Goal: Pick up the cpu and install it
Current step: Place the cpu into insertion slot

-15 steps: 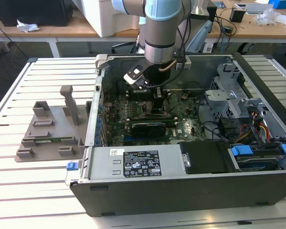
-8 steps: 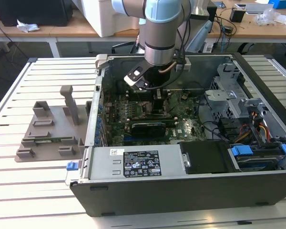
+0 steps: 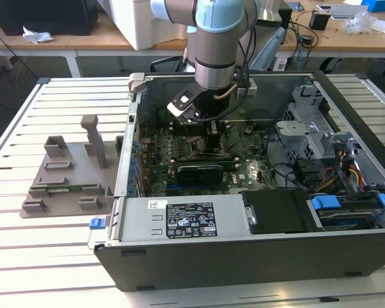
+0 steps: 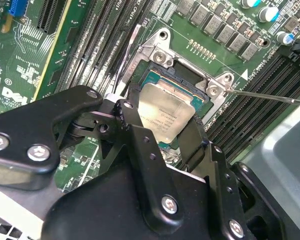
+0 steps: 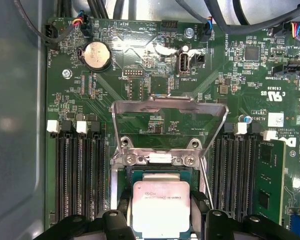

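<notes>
The cpu (image 4: 166, 112) has a smooth, shiny silver metal top. The gripper (image 4: 165, 135) is matt black, its jaws set with bright metal screws. The motherboard (image 5: 112, 82) is glossy green; its load frame (image 5: 140, 105) is polished bare metal. The tray (image 3: 67, 186) is matt grey plastic.

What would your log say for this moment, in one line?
place: inside computer case | jaws: shut on cpu | cpu: at open socket | load plate: raised

On the tabletop (image 3: 51, 256), the tray (image 3: 64, 186) lies at the exterior view's left of the case (image 3: 244, 256). Inside, the cpu (image 5: 161, 205) sits clasped between the fingers (image 4: 137, 132) of the tool (image 4: 163, 120) over the socket (image 5: 155, 173), perhaps seated.
</notes>
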`<state>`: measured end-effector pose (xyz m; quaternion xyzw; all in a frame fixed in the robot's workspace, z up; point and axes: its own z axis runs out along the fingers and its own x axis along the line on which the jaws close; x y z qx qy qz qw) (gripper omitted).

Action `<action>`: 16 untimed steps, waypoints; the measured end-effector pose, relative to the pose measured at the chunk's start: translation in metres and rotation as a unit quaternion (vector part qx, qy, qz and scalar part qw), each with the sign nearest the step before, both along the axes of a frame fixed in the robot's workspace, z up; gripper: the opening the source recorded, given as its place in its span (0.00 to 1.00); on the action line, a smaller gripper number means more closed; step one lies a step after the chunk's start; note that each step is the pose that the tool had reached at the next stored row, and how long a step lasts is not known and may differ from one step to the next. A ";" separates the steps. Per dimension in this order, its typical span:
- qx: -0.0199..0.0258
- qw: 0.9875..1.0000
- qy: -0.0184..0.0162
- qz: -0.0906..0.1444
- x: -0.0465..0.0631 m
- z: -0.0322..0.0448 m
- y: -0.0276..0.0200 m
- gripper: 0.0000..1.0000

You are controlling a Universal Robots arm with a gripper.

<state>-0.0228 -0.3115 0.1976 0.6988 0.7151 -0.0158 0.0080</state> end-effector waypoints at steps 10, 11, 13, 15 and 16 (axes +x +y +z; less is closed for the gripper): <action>0.000 1.000 0.000 0.000 -0.001 -0.0001 0.0001 0.62; 0.000 1.000 0.000 0.000 -0.004 -0.0001 0.0003 0.62; 0.000 1.000 0.000 0.000 -0.005 -0.0001 0.0010 0.62; 0.000 1.000 0.000 0.000 -0.005 -0.0002 0.0019 0.62; 0.000 1.000 0.000 0.000 -0.005 -0.0003 0.0025 0.62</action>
